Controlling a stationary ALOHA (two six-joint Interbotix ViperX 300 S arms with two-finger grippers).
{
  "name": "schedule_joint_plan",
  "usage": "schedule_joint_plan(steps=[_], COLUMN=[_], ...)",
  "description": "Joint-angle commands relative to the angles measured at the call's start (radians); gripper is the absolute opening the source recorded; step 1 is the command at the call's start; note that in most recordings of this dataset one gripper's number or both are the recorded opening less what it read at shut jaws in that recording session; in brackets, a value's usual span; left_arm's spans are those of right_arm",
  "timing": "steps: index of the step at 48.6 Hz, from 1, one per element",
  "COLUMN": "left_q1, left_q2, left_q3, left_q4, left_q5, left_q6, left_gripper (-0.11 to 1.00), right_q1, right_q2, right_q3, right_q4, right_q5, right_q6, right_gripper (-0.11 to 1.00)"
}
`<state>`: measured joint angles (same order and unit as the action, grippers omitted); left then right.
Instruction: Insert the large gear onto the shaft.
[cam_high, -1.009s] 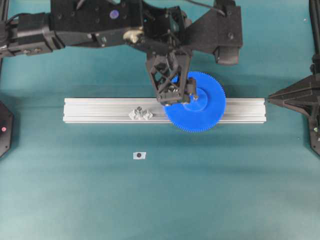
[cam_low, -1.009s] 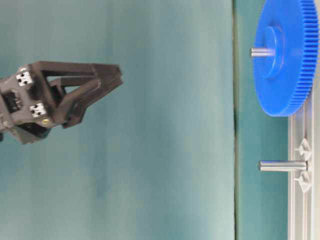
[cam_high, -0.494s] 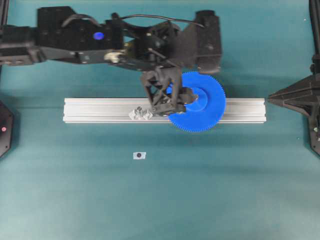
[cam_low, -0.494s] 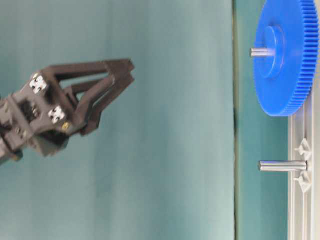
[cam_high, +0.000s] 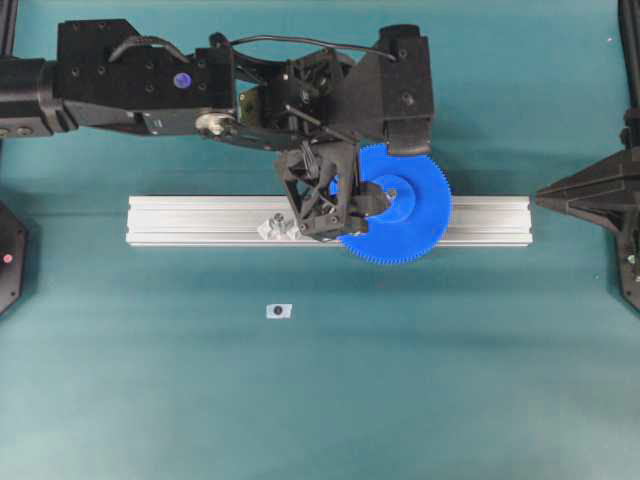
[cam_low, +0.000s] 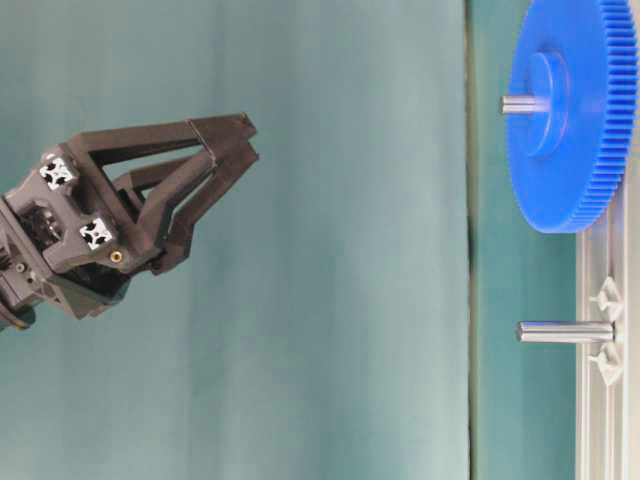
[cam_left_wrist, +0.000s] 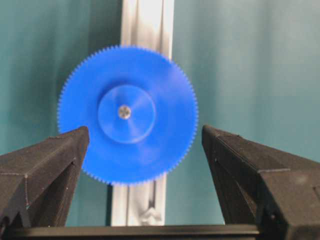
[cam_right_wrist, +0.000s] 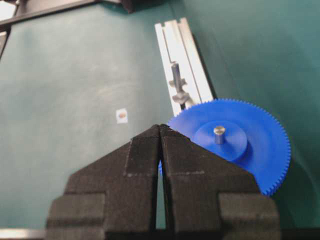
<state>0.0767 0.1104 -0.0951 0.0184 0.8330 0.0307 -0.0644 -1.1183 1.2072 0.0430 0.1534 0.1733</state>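
Blue large gear (cam_left_wrist: 127, 128) seated on shaft (cam_left_wrist: 124, 111) | left gripper (cam_left_wrist: 145, 150) wide open, empty

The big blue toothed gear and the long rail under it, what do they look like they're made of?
The big blue toothed gear looks like moulded plastic: uniform saturated colour, soft sheen, fine even teeth. The long silver slotted rail looks like extruded aluminium: pale brushed grey with straight lengthwise grooves. The thin grey pin through the gear's hub appears to be polished metal, though that is less sure.

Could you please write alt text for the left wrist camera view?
The large gear sits on a metal shaft through its hub, over an aluminium rail on green cloth. Two open black fingers frame it, touching nothing.
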Motion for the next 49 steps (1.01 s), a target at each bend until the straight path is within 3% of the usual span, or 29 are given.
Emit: schedule_joint_plan(steps=[1,49], left_q1=[-0.003,-0.005], left_q2=[-0.037,-0.014], left_q3=[-0.026,-0.04], left_q4=[0.002,0.002], left_q5=[-0.009,-0.002], left_q6=[-0.002,-0.002], left_gripper=[0.88,0.87], right_q1=[-0.002,0.0], right_q2=[0.006,0.006], right_q3=[-0.009,-0.005], right_q4=[0.0,0.0], right_q5=[-0.008,-0.008], right_q6=[0.009,0.009], right_gripper=[0.04,0.04])
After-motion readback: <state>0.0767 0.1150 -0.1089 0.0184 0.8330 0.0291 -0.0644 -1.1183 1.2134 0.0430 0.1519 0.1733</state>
